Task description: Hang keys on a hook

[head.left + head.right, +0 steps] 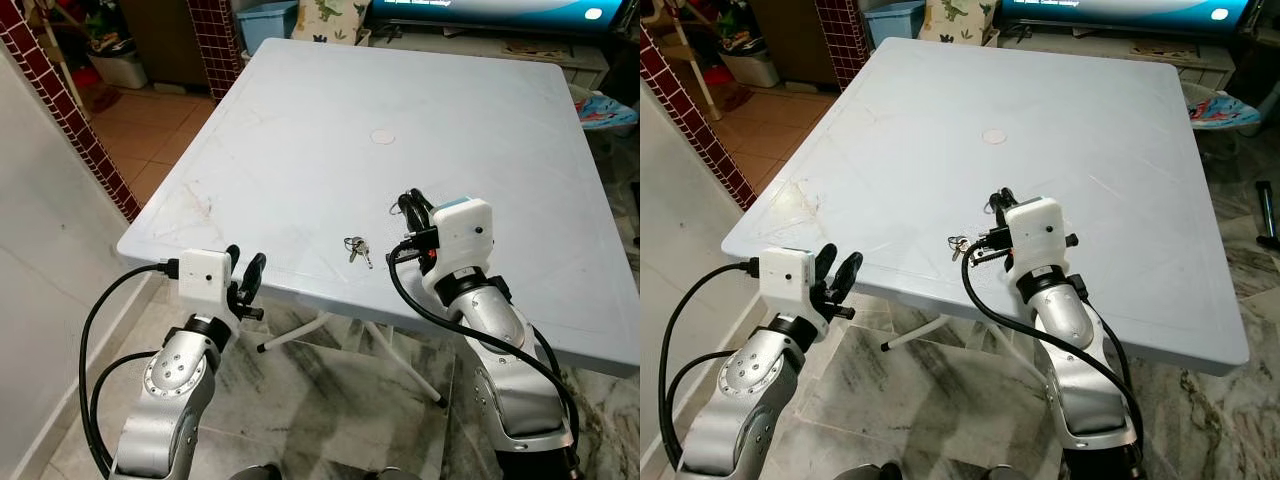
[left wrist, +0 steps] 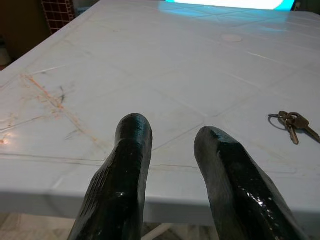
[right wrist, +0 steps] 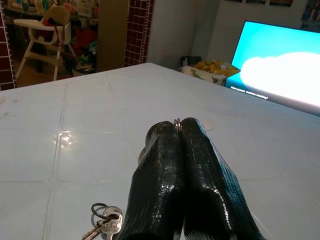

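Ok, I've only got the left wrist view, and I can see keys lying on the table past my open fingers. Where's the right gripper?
Observer: The right gripper is over the table, just beyond the keys and a little to their right.
Operator: Is it open or shut?
Observer: Shut. In the right wrist view its fingers press together, and a small metal ring seems pinched at the tips.
Operator: So has it got hold of those keys?
Observer: No. The keys lie flat on the table, apart from that gripper and nearer the front edge.
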`<state>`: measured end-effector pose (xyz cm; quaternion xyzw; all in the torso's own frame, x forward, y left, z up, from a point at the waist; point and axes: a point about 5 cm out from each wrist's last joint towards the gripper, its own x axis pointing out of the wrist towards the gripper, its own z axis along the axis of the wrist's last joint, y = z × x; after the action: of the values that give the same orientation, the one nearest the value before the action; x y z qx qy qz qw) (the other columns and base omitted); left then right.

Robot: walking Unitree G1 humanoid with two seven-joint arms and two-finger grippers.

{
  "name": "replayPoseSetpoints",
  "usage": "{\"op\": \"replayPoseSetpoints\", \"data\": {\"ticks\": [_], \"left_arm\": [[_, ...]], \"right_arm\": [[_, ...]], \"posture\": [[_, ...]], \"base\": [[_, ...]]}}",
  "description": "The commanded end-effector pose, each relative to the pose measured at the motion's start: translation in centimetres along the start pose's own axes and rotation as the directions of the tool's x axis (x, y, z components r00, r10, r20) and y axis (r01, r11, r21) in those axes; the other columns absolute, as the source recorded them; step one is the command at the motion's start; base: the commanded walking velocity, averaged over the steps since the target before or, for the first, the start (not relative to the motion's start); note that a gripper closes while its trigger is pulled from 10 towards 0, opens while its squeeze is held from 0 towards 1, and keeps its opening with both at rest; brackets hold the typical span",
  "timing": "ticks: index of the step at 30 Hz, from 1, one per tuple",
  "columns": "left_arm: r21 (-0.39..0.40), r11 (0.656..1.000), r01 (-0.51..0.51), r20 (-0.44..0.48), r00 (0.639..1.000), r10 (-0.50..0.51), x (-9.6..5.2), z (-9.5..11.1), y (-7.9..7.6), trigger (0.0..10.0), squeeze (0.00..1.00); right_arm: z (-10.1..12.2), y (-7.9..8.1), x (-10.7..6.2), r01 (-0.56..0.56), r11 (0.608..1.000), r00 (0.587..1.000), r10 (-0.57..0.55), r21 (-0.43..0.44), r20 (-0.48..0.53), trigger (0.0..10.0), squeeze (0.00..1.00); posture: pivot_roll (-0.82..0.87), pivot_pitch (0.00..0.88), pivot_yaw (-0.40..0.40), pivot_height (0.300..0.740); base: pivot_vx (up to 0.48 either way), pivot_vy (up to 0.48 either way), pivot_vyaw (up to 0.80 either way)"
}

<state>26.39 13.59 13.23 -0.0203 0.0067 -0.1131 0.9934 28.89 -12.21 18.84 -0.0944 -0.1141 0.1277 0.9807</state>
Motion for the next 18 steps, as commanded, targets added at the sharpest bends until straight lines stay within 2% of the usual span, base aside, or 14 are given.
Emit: {"op": "replayPoseSetpoints", "data": {"ticks": [1,18], "left_arm": [[0.016,1.000,-0.022,0.006,1.000,0.022,-0.25,0.03,0.26,10.0,0.00],[0.028,0.998,-0.049,0.011,0.999,0.049,0.16,-0.01,0.09,10.0,0.00]], "right_arm": [[0.85,0.00,-0.06,0.006,1.000,1.000,-0.006,-0.005,0.027,10.0,0.00],[0.85,0.21,0.12,-0.003,1.000,1.000,0.003,-0.007,0.010,10.0,0.00]], "posture": [[-0.06,0.135,0.037,0.740],[-0.07,0.136,0.031,0.740]], "base": [[0.000,0.000,0.80],[0.000,0.000,0.80]]}}
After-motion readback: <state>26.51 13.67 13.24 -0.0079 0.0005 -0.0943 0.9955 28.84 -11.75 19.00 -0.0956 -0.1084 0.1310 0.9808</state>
